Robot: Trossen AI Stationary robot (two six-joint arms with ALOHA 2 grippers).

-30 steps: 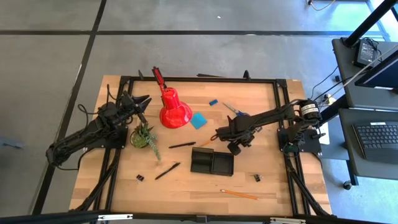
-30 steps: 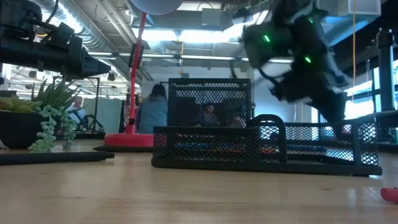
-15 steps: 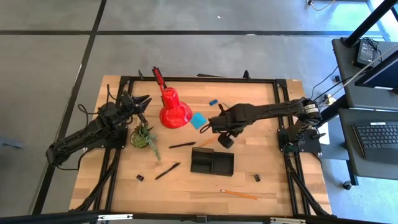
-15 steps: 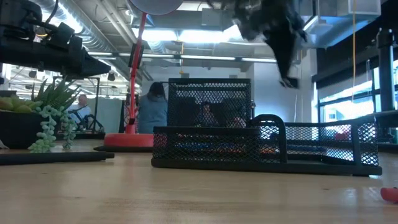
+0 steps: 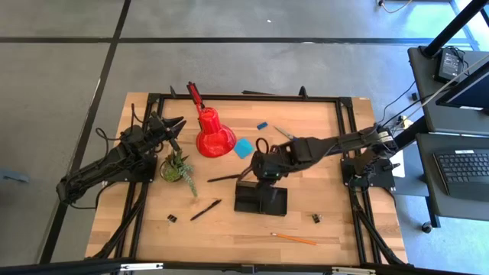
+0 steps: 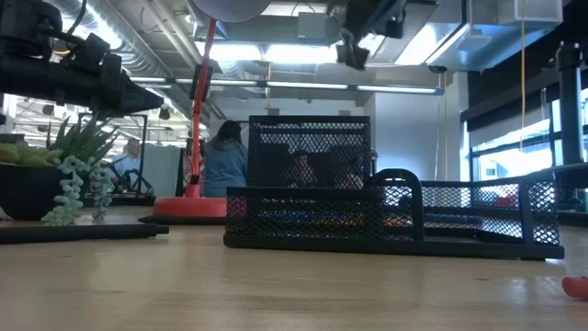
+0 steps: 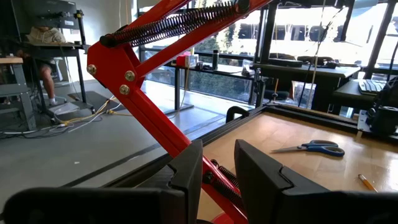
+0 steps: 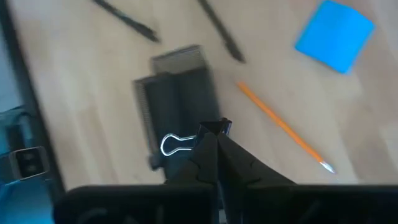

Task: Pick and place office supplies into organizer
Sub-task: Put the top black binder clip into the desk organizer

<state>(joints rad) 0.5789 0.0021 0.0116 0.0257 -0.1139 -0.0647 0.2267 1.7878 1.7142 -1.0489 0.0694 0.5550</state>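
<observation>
Since the earlier frame the right gripper (image 8: 214,134) had swung from beside the scissors (image 5: 286,135) over to the organizer (image 5: 260,200), fingers pinched together on a binder clip (image 8: 186,142) whose wire loop stuck out sideways, hanging above the tray's back edge. That organizer sat mid-table, long axis across it, tall pen cup end to the left. 1 orange pencil (image 8: 283,127) and the blue note pad (image 5: 244,147) lay just behind it. Left gripper (image 5: 174,124) waited by the red lamp (image 5: 213,134), fingers partly apart, holding nothing.
</observation>
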